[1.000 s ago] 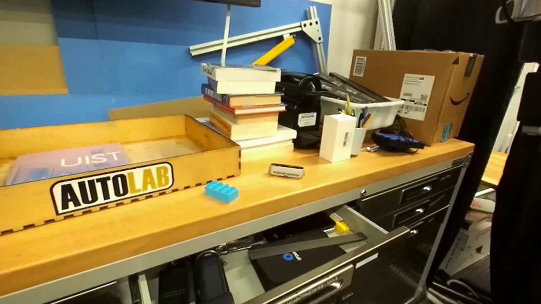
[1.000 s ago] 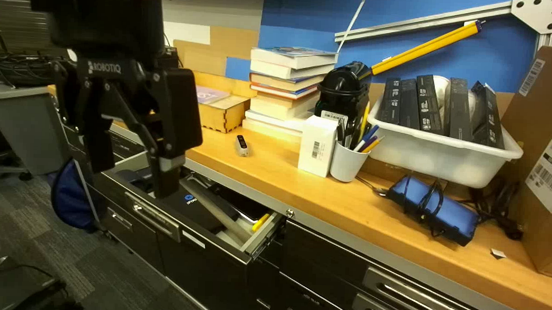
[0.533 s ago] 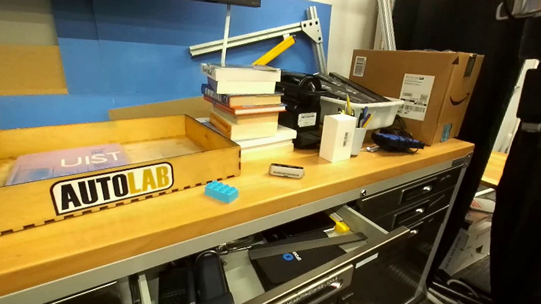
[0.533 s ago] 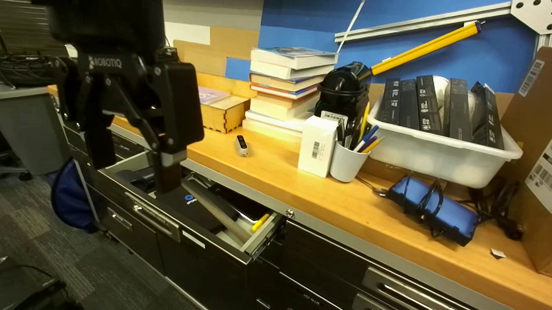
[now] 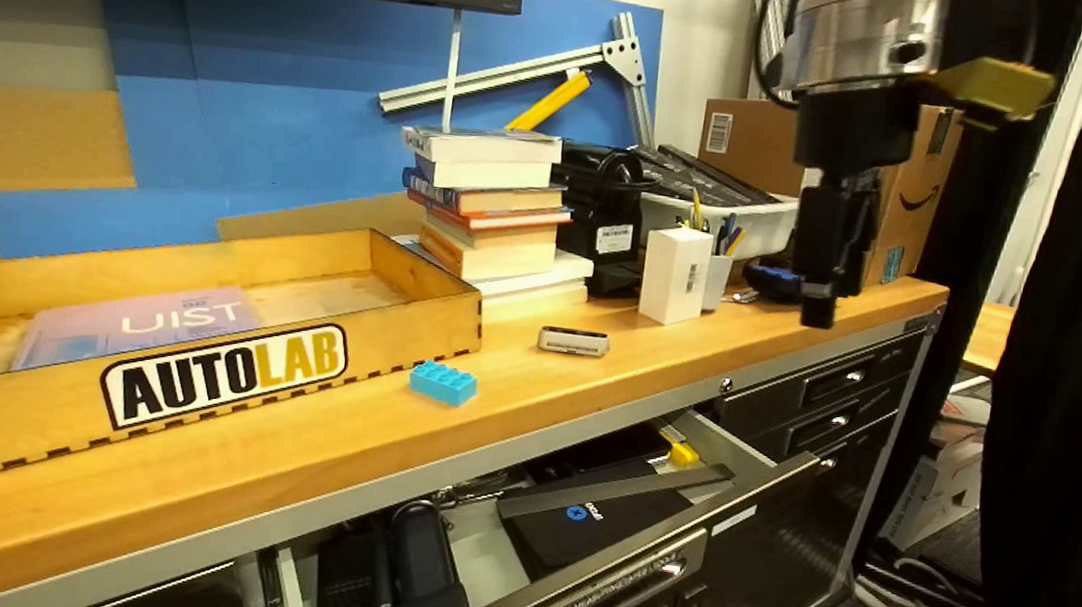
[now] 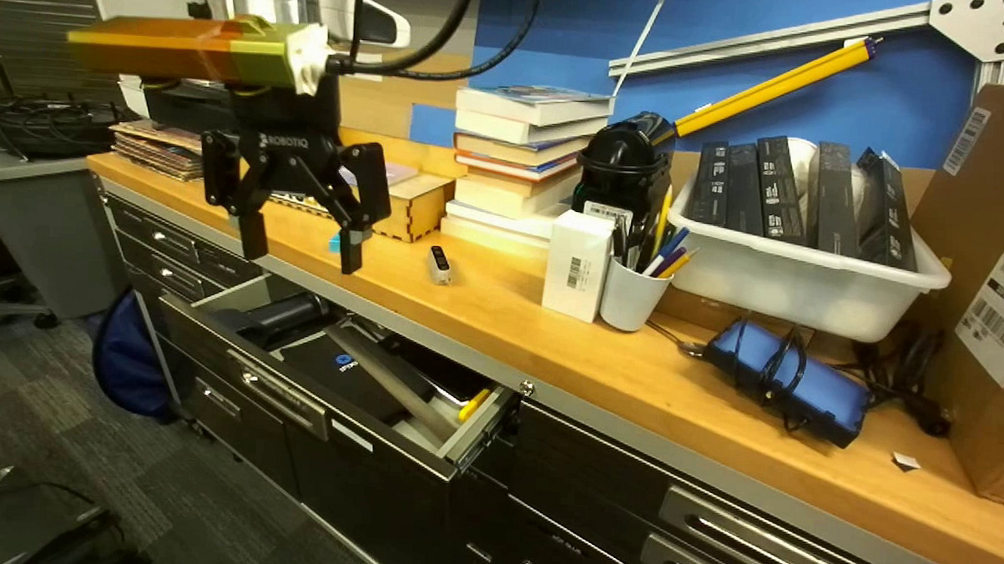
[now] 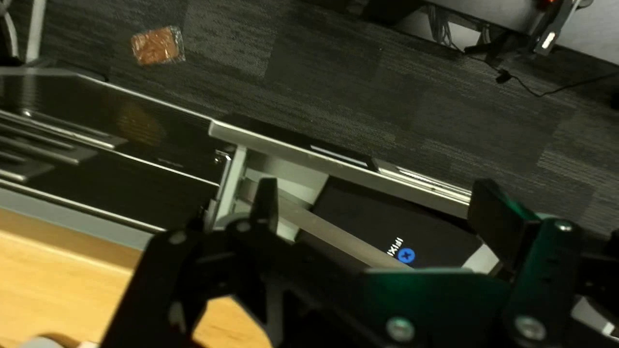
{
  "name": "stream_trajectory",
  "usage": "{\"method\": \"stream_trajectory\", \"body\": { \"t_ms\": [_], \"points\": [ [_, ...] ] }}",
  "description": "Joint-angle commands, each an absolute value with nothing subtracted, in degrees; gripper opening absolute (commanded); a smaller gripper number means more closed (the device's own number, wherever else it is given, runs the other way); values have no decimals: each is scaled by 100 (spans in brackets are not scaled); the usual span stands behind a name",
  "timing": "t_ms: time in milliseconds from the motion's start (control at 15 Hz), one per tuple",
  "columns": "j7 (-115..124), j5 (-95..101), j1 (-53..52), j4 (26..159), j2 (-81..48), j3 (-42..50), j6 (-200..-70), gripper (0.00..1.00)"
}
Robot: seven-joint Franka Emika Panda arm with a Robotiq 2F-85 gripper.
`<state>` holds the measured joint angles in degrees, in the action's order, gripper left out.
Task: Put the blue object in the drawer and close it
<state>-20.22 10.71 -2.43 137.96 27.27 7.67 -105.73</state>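
Observation:
The blue object [image 5: 443, 384], a small cyan studded block, lies on the wooden bench top beside the AUTOLAB tray. In an exterior view the block [image 6: 335, 243] is partly hidden behind a gripper finger. It is out of the wrist view. The drawer [image 5: 616, 593] is pulled open; it shows also in an exterior view [image 6: 216, 330] and in the wrist view [image 7: 396, 186]. My gripper [image 6: 303, 250] hangs fingers down, open and empty, above and apart from the block and drawer. It also shows in an exterior view [image 5: 817, 312] and in the wrist view [image 7: 375, 198].
The drawer holds a black iFixit box [image 6: 324, 368] and a long grey bar [image 6: 390, 378]. On the bench stand the wooden tray [image 5: 420, 306], a book stack [image 5: 490, 218], a small white device [image 5: 573, 341], a white box [image 5: 675, 275], a pen cup [image 6: 635, 295] and a white bin [image 6: 803, 280].
The arm has swung from the far right into an exterior view, and its gripper has moved farther from the camera in the other. The fingers stay apart. Block and drawer are unchanged.

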Motion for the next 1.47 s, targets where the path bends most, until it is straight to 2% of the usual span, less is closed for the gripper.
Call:
{"method": "stream_trajectory", "body": {
  "t_ms": [0,533,1400],
  "points": [
    [-1822,748,-497,12996,1594,343,-10880,100],
    [-356,677,-686,11986,5,-520,-11928,100],
    [-47,961,-948,11051,-1456,-748,-12810,100]
  ]
}}
